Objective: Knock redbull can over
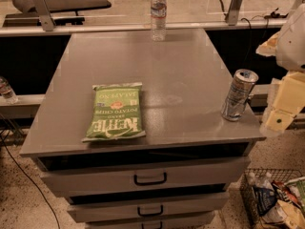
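The redbull can (239,95) is a slim silver-and-blue can with a shiny round top. It stands near the right front corner of the grey cabinet top (190,70) and is upright. My gripper (280,109), pale yellow, hangs just beyond the cabinet's right edge, close to the right of the can. I cannot tell whether it touches the can.
A green chip bag (116,111) lies flat at the front left. A clear water bottle (158,14) stands at the back edge. Drawers (150,178) sit below the top. A wire basket of packets (276,199) is on the floor at the right.
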Robot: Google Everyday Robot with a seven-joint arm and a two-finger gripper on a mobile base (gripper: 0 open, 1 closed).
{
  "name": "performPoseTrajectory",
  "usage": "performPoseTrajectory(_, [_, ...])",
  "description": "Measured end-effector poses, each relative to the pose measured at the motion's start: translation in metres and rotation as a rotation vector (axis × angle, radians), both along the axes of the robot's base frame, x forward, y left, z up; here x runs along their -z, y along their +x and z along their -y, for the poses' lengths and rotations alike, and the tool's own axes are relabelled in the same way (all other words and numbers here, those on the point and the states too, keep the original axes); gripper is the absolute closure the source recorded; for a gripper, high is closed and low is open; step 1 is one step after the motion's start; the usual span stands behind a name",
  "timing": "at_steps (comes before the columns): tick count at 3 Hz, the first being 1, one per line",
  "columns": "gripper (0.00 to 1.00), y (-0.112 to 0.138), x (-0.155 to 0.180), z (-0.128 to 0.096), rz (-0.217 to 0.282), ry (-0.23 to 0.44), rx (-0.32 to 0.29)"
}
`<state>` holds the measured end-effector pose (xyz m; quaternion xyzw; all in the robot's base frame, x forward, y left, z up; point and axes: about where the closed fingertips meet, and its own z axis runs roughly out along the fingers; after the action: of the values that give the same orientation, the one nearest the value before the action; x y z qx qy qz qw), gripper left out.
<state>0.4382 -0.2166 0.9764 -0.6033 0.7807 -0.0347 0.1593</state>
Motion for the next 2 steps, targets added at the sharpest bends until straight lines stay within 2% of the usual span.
performPoseTrajectory(1, [0.00,0.000,0.000,0.000,0.000,0.000,0.000])
performPoseTrajectory(2, [0.00,0.019,0.003,0.025,0.045,0.029,0.021])
